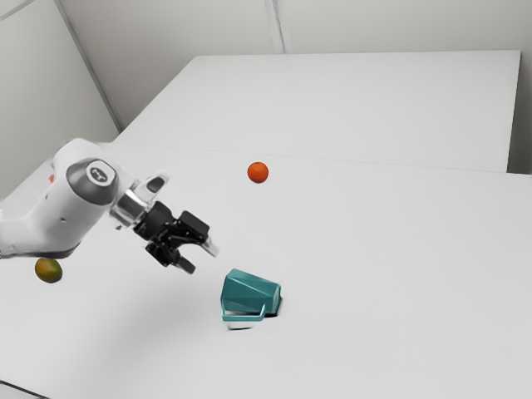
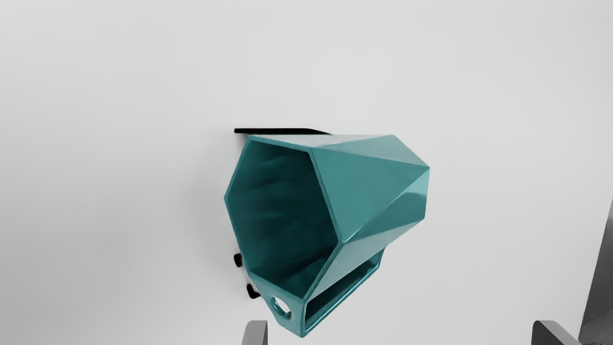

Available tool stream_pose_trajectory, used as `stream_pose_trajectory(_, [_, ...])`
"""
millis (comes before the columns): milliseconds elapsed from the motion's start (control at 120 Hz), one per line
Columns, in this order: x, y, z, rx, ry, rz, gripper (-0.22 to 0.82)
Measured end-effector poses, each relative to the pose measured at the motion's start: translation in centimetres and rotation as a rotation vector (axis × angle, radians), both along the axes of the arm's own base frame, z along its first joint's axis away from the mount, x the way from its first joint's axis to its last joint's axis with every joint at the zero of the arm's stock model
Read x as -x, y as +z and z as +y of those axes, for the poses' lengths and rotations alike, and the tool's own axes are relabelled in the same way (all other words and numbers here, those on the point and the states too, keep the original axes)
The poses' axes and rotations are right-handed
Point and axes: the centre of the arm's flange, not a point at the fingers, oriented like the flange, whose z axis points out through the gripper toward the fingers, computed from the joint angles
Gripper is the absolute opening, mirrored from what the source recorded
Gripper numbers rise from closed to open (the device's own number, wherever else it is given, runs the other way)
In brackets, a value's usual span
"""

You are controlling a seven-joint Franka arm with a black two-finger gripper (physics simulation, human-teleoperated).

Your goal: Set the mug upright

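Mug (image 2: 378, 184): teal, glossy, lying on its side on the desk (image 1: 399, 249). The body is faceted, with flat angular panels, and it tapers from a wide polygonal mouth (image 2: 282, 211) to a narrower base end. The mouth is turned partly toward the wrist camera, exposing a darker teal interior. The handle (image 2: 296, 314) is an angular loop in the same color, with a small round hole (image 2: 281, 307) through its end panel next to the mouth. Black patches border the mug at several points on the desk.

Location of mug: below the end effector (image 1: 199, 256), offset toward the exterior view's right, and apart from it. In the wrist view, the mug lies ahead of the fingertips of the end effector (image 2: 400, 333), offset toward one of them, with the handle on the near side.

State of end effector: fingers spread wide, nothing held between them; raised above the desk.

Surroundings: an orange (image 1: 258, 172) rests on the desk, beyond the end effector as seen from the exterior camera. A green-and-yellow fruit (image 1: 48, 270) sits well apart from the end effector, toward the exterior view's left, near the arm (image 1: 75, 199).
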Motion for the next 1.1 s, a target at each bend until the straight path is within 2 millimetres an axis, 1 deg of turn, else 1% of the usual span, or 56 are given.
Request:
stream_pose_trajectory(117, [-0.5, -2.6, -0.2, 0.050, -0.011, -0.009, 0.60])
stream_pose_trajectory(292, [-0.7, -4.5, -0.7, 0.086, -0.067, -0.049, 0.60])
stream_pose_trajectory(408, [-0.7, -5.9, -1.2, 0.141, -0.088, -0.065, 0.60])
stream_pose_trajectory(592, [-0.5, -7.1, -2.1, 0.215, -0.149, -0.091, 0.60])
stream_pose_trajectory(742, [-0.5, -8.8, -3.0, 0.272, -0.172, -0.100, 0.60])
stream_pose_trajectory(825, [-0.6, -9.1, -3.5, 0.300, -0.174, -0.117, 0.60])
stream_pose_trajectory(850, [-0.7, -9.1, -3.6, 0.306, -0.177, -0.123, 0.57])
stream_pose_trajectory(867, [-0.7, -9.2, -3.7, 0.309, -0.178, -0.127, 0.53])
stream_pose_trajectory(958, [-0.8, -9.1, -3.9, 0.321, -0.190, -0.150, 0.28])
stream_pose_trajectory(1000, [-0.8, -9.1, -3.9, 0.324, -0.195, -0.161, 0.18])
stream_pose_trajectory(1050, [-0.9, -8.9, -3.8, 0.325, -0.201, -0.174, 0.08])
stream_pose_trajectory(1100, [-1.1, -8.7, -3.7, 0.326, -0.206, -0.190, 0.02])
